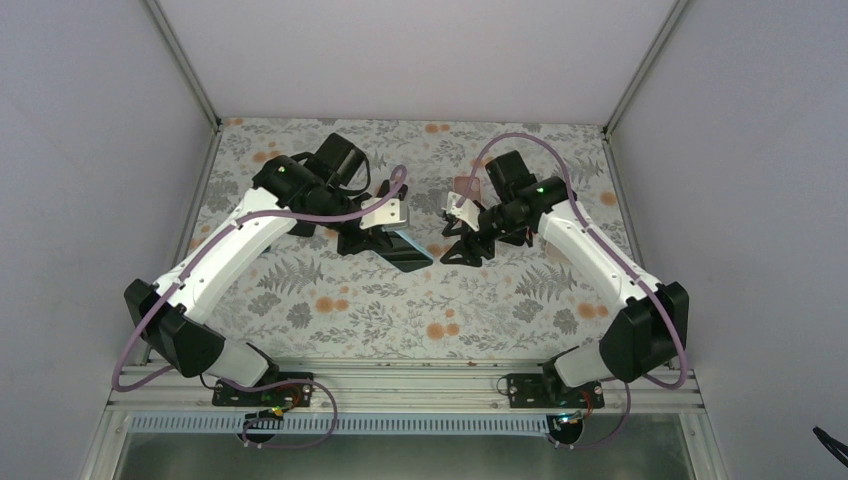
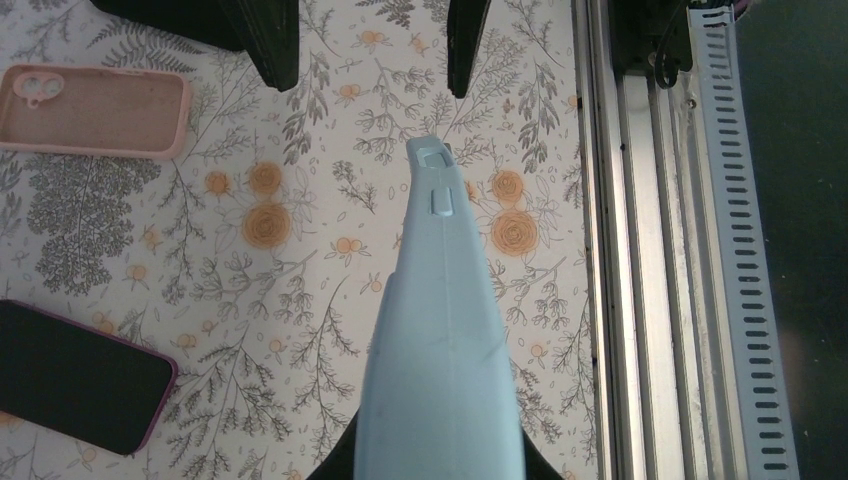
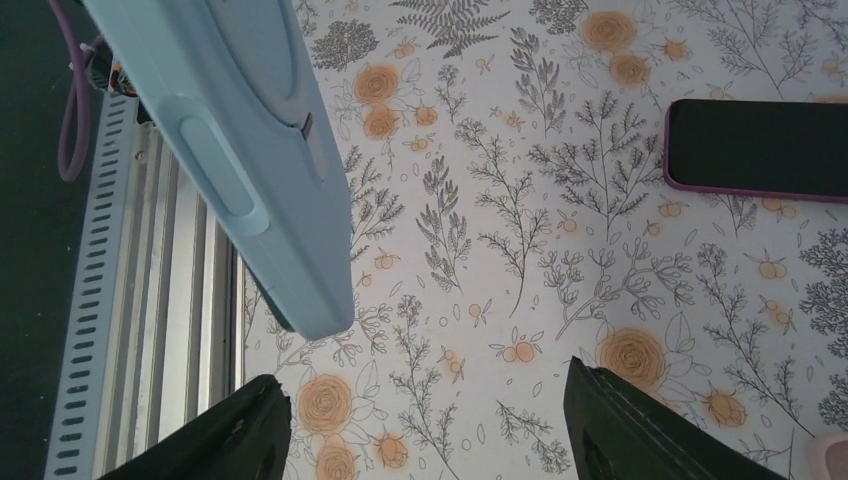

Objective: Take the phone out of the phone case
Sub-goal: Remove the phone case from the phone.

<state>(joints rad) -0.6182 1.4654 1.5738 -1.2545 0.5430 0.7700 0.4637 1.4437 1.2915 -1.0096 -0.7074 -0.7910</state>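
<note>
A light blue phone case (image 2: pixel 440 330) hangs tilted above the table, and my left gripper (image 2: pixel 440 470) is shut on its upper end. The phone shows as a dark face (image 1: pixel 408 256) on the case's upper side, still seated in it. In the top view my left gripper (image 1: pixel 385 235) and the case (image 1: pixel 412 243) sit mid-table. My right gripper (image 1: pixel 462 245) hovers just to their right, open. In the right wrist view the right gripper (image 3: pixel 430 420) has only tablecloth between its fingers (image 3: pixel 250 430), and the blue case (image 3: pixel 240 150) passes above its left finger without touching it.
An empty pink case (image 2: pixel 95 110) lies on the floral cloth, as does a black phone in a purple case (image 2: pixel 75 375), which also shows in the right wrist view (image 3: pixel 760 150). A metal rail (image 2: pixel 650 250) runs along the near table edge. Grey walls enclose the table.
</note>
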